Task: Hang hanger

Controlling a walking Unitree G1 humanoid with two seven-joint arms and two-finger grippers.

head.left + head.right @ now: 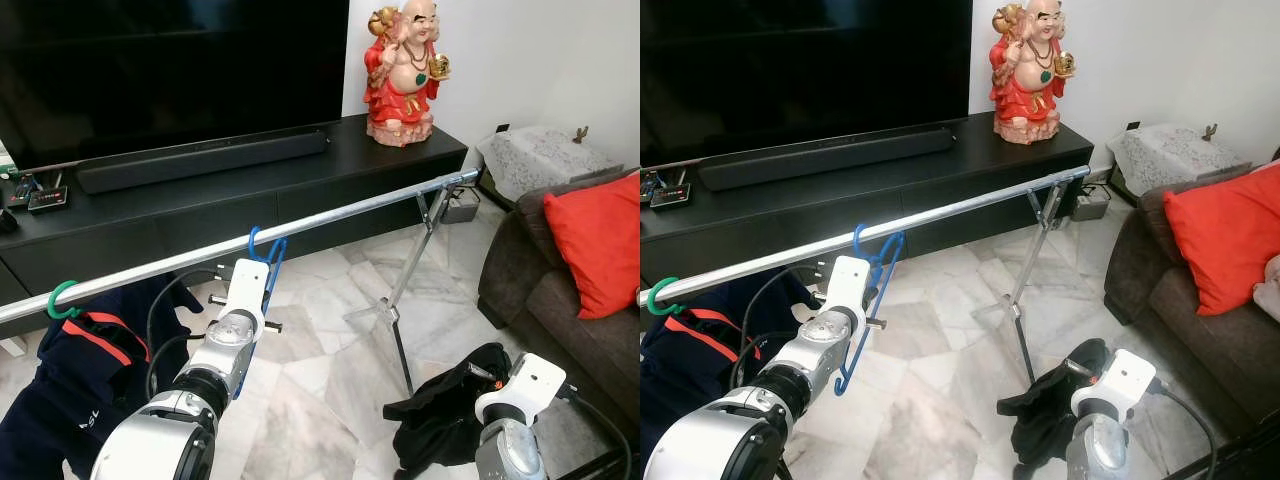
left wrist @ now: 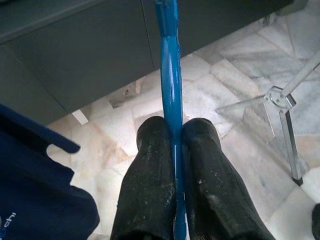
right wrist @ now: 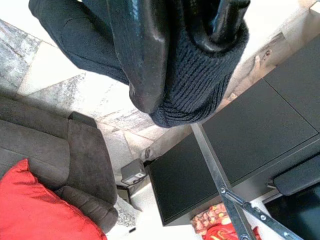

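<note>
A silver clothes rail (image 1: 340, 213) runs across the room in front of the TV console. My left gripper (image 2: 174, 127) is shut on the shaft of a blue hanger (image 1: 272, 262), held up at the rail. The hanger's hook (image 1: 861, 236) curls over the top of the rail; I cannot tell if it rests on it. A green hook (image 1: 60, 300) at the rail's left end carries a navy garment (image 1: 85, 375). Low on the right, my right gripper (image 3: 180, 70) is shut on a black knitted garment (image 1: 440, 410) that hangs over the floor.
The rail's folding leg (image 1: 395, 310) stands on the marble floor mid-room. Behind it is a black console (image 1: 200, 205) with a soundbar (image 1: 200, 160) and a red statue (image 1: 402, 70). At the right is a dark sofa (image 1: 560, 300) with a red cushion (image 1: 600, 240).
</note>
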